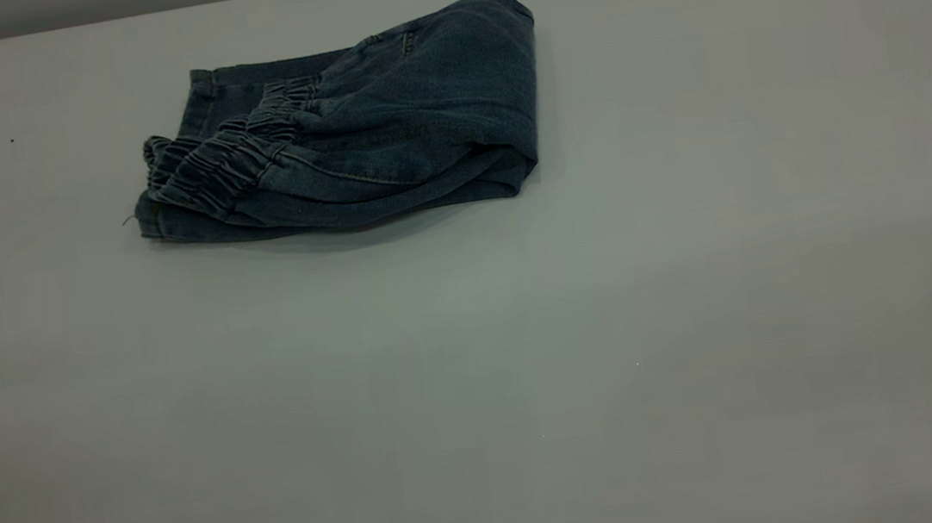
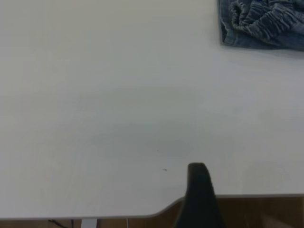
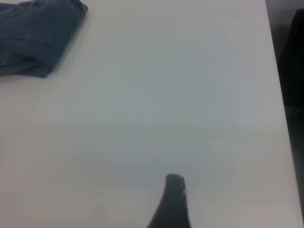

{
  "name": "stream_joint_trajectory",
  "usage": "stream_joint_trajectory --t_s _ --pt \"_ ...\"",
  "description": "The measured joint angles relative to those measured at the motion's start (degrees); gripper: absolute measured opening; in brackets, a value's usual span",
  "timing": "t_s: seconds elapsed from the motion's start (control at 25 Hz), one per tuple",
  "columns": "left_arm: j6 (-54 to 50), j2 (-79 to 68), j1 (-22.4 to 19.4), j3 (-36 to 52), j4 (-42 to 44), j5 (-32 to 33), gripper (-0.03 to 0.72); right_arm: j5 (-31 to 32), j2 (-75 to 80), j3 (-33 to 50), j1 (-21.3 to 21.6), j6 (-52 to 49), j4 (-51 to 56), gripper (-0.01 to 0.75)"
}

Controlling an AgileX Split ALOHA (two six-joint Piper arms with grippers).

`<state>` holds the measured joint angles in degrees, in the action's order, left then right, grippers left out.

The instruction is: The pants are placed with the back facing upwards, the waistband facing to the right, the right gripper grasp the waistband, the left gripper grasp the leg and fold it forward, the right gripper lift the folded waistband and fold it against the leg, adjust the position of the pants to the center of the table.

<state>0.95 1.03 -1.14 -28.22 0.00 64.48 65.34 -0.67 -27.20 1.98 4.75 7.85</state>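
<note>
Pants (image 1: 365,125): one pair of blue jeans, folded into a thick bundle, lying left of centre toward the far side of the table (image 1: 614,350).
Leg hems (image 1: 218,170): two flat ends, stacked at the bundle's left.
Waistband: gathered elastic, lying over the leg hems.
Left gripper (image 2: 199,190): one dark finger shows at the table's near edge, well apart from the jeans; open or closed cannot be told.
Right gripper (image 3: 173,202): one dark finger over bare table, away from the jeans; spread likewise unclear.
</note>
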Motion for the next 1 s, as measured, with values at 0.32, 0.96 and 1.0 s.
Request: stream_joint_trajectory --t_s 0.32,0.96,1.0 --pt "0.1 0.0 0.0 0.0 0.0 0.1 0.485 0.0 0.0 0.0 0.0 -5.2 -4.7 0.559" --pt "0.1 0.0 0.0 0.0 0.0 0.1 0.485 0.0 0.0 0.0 0.0 2.4 0.5 0.559" --pt "0.1 0.0 0.0 0.0 0.0 0.1 0.485 0.0 0.0 0.0 0.0 2.4 0.6 0.559"
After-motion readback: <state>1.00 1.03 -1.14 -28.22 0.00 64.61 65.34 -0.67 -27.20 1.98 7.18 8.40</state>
